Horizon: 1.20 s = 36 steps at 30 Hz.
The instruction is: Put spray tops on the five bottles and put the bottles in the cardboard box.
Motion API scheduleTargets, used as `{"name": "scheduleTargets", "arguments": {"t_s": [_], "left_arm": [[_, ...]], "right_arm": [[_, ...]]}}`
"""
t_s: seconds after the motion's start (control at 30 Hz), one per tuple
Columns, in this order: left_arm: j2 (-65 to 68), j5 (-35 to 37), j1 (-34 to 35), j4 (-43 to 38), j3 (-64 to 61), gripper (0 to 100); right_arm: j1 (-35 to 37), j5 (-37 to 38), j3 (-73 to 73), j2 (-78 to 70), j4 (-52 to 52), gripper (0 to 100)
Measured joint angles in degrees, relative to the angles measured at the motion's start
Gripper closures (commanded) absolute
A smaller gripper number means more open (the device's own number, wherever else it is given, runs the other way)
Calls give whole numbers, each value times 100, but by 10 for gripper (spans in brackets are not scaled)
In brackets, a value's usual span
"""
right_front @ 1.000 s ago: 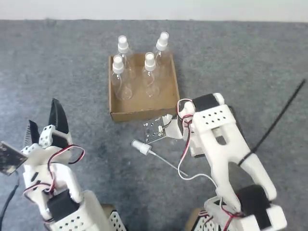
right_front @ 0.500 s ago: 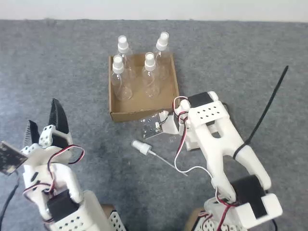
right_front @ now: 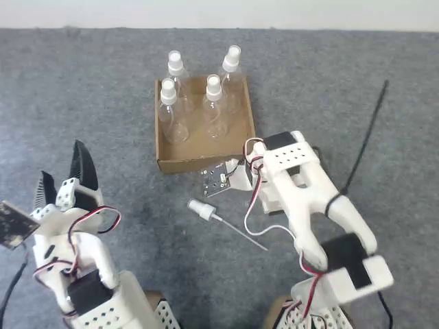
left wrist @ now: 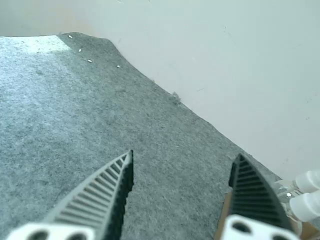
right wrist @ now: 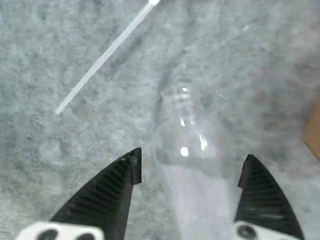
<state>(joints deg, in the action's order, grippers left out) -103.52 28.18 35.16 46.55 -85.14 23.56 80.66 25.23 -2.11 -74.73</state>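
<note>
Four capped spray bottles (right_front: 213, 113) stand inside the cardboard box (right_front: 185, 165), so we judge that only the last one is left to do. That fifth bottle (right wrist: 187, 150), clear and bare at the neck, lies on its side on the grey mat (right_front: 357, 75) near the box, on the side that faces the arms. Its loose spray top (right_front: 200, 208), with the long dip tube, lies on the mat a little further out from that same side of the box.

The right gripper (right wrist: 193, 154) hangs over the bottle with its jaws spread wide, one to each side of the body, and it holds nothing. We cannot tell whether either jaw touches the plastic. The left gripper (right_front: 62, 161) sits well apart from the box, out beyond the corner nearest that arm, its jaws also wide open and empty.

As we read it, the step in hand is to pick up the bare bottle. To do it well we centre the jaws on the straight part of the body, not on the shoulder or the neck, so that both meet it together and it does not roll away. The clear plastic looks thin and slick, so we squeeze only enough to hold it. We keep the neck free for the dip tube, and we lift clear of the box wall and the spray top
</note>
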Motion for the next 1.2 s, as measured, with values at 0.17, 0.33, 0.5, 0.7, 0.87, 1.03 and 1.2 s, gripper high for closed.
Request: {"name": "scheduleTargets", "arguments": {"t_s": [0.17,0.33,0.5,0.7,0.87,1.03,1.2], "left_arm": [[0,0,0,-9,0,702],[0,0,0,-9,0,702],[0,0,0,-9,0,702],[0,0,0,-9,0,702],[0,0,0,-88,-44,702],[0,0,9,-255,-158,702],[0,0,9,-255,-158,702]], "right_arm": [[9,0,0,-167,70,787],[-62,0,0,-167,105,881],[-62,-18,0,-167,105,884],[-53,-818,0,-167,114,886],[167,-1697,0,-167,114,887],[554,-2629,0,-167,97,887],[879,-3367,0,-167,-202,887]]}}
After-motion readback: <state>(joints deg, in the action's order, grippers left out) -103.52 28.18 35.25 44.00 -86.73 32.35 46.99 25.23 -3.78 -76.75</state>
